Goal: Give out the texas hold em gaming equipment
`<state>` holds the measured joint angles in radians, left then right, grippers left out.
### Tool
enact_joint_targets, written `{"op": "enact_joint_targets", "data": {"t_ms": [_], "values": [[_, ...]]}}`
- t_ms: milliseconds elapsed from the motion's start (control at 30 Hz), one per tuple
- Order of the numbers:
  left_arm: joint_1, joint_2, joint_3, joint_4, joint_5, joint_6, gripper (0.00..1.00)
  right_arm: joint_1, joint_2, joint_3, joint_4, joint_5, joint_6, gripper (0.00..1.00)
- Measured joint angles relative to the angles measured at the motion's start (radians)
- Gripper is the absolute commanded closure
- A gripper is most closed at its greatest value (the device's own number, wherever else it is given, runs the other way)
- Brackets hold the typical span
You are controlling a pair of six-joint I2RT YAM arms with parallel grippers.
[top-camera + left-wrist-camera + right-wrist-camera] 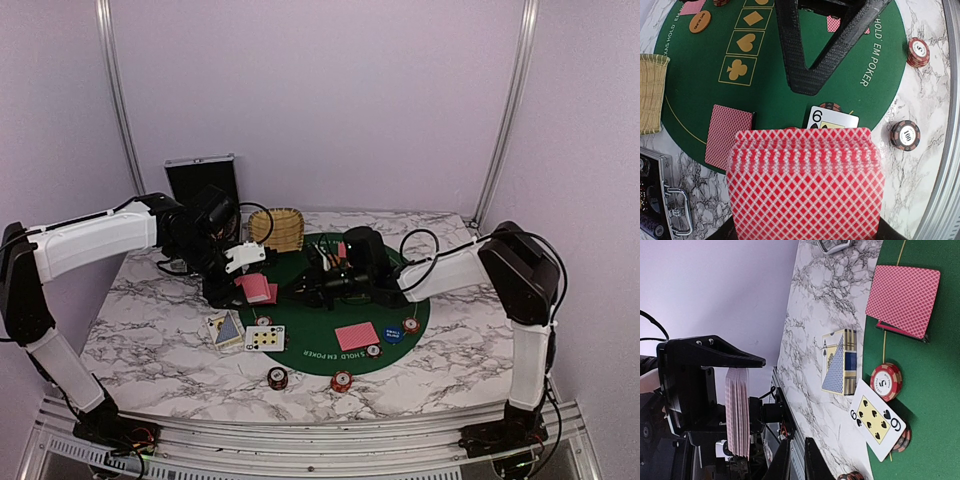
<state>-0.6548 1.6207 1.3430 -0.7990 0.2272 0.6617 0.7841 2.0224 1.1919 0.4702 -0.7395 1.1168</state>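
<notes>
Here, a deck of red-backed cards (805,190) is held in the left gripper (248,282), whose jaws are clenched on its two sides. The deck is carried in the air, on edge, above the rim of the green felt mat (700,75) and clear of the marble counter (927,100). The right gripper (808,82) is seen just beyond the deck, over the mat. Its jaws are drawn together to a point, and nothing can be made out between them.

Below the deck, a face-down card (729,136) is laid just inside the mat's edge. A face-up six of spades (834,119) is laid beside it, across that edge. A chip marked 5 (886,381) is set just beside the six, and a card box (841,361) is placed on the counter next to both. Off the mat, a poker chip (918,52) and a chip marked 100 (905,135) are set apart on the marble. An orange disc (700,21) is placed on the felt, and a blue disc (392,334) lies near a second face-down card (357,336). A wicker basket (651,92) and a black case (660,200) are found at the mat's far-left side.
</notes>
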Motion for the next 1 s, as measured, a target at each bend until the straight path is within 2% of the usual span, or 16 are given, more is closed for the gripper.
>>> {"op": "enact_joint_targets", "data": {"t_ms": [167,200,300,333,400,533,633,1000], "values": [[0.0,0.0,0.0,0.0,0.0,0.0,0.86,-0.003,-0.008,0.0,-0.019,0.004,-0.021,0.88],[0.0,0.0,0.0,0.0,0.0,0.0,0.86,-0.003,-0.009,0.0,-0.026,0.006,-0.028,0.82],[0.0,0.0,0.0,0.0,0.0,0.0,0.86,-0.003,-0.011,0.001,-0.057,0.016,-0.053,0.55],[0.0,0.0,0.0,0.0,0.0,0.0,0.86,-0.003,-0.012,0.005,-0.083,0.023,-0.074,0.5],[0.001,0.0,0.0,0.0,0.0,0.0,0.86,-0.003,-0.012,0.021,-0.156,0.042,-0.124,0.46],[0.002,-0.002,-0.001,0.0,0.0,0.0,0.86,0.003,-0.012,0.044,-0.264,0.067,-0.212,0.44],[0.002,-0.009,-0.005,0.0,0.0,0.0,0.86,0.004,-0.005,0.044,-0.312,0.069,-0.254,0.48],[0.011,-0.028,-0.023,0.0,-0.002,0.004,0.86,0.004,0.128,0.083,-0.346,0.041,-0.301,0.6]]}}
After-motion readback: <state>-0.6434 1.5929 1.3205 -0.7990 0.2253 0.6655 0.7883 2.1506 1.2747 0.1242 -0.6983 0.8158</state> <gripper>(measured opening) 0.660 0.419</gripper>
